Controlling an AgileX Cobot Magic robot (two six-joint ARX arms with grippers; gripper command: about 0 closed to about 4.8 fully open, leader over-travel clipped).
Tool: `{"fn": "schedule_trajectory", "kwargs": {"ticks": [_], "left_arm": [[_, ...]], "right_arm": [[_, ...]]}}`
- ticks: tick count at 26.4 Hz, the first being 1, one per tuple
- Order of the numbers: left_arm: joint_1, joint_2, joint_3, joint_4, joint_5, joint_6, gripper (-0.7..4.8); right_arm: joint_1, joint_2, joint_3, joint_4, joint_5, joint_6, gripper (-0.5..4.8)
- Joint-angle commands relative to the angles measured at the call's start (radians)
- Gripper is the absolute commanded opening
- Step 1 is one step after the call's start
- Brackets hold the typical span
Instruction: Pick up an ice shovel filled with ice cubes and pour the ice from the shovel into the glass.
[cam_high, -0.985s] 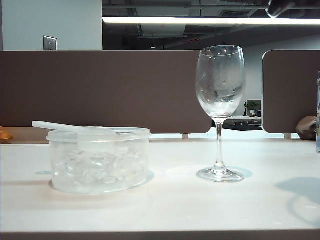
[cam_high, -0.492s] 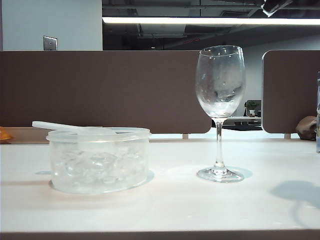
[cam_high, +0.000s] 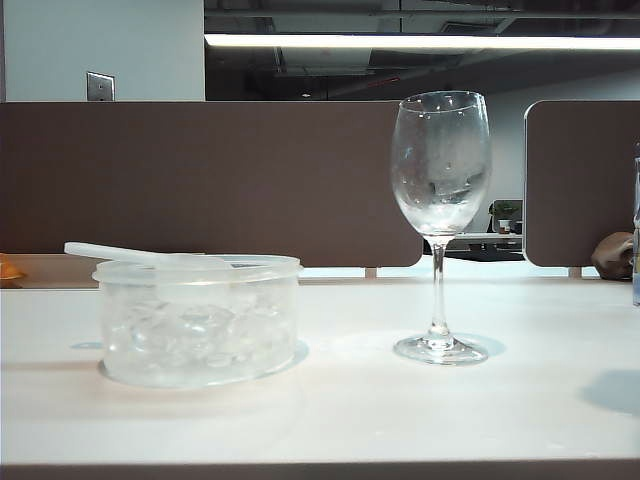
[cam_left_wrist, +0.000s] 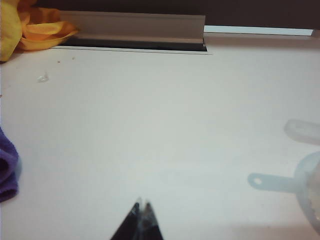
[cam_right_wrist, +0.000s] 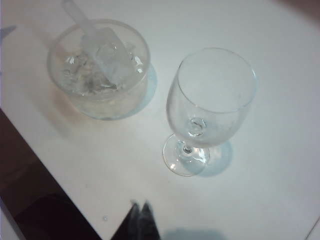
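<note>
On the table (cam_high: 350, 410) the tub (cam_high: 200, 320) sits left and the glass (cam_high: 440, 220) stands right of it, apart, with a partition (cam_high: 210, 180) behind both. The ice cubes (cam_high: 200, 335) are in the tub, and the ice shovel (cam_high: 150, 255) lies across its rim, handle poking out left. The left gripper (cam_left_wrist: 141, 207) hangs over bare table left of the tub; the right gripper (cam_right_wrist: 140, 207) is up high to the right of the glass.

Ice shovel (cam_high: 150, 256): translucent whitish, lies flat across the tub rim, handle pointing to 9 o'clock in the exterior view. Ice cubes (cam_high: 200, 335): clear lumps, heaped in the tub. Glass (cam_high: 440, 200): stemmed, fogged, upright, at 3 o'clock of the tub, well apart.
</note>
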Motion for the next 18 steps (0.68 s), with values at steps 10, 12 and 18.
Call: {"fn": "schedule_trajectory", "kwargs": {"ticks": [10, 12, 18], "left_arm": [[0.001, 0.001, 0.000, -0.008, -0.002, 0.004, -0.05], [0.001, 0.001, 0.000, -0.008, -0.002, 0.004, -0.05], [0.002, 0.001, 0.000, -0.008, -0.002, 0.005, -0.05]], "right_arm": [[0.000, -0.033, 0.004, -0.043, -0.003, 0.002, 0.00], [0.000, -0.034, 0.004, -0.047, -0.008, 0.003, 0.00], [0.000, -0.034, 0.004, -0.045, -0.066, 0.003, 0.00]]}}
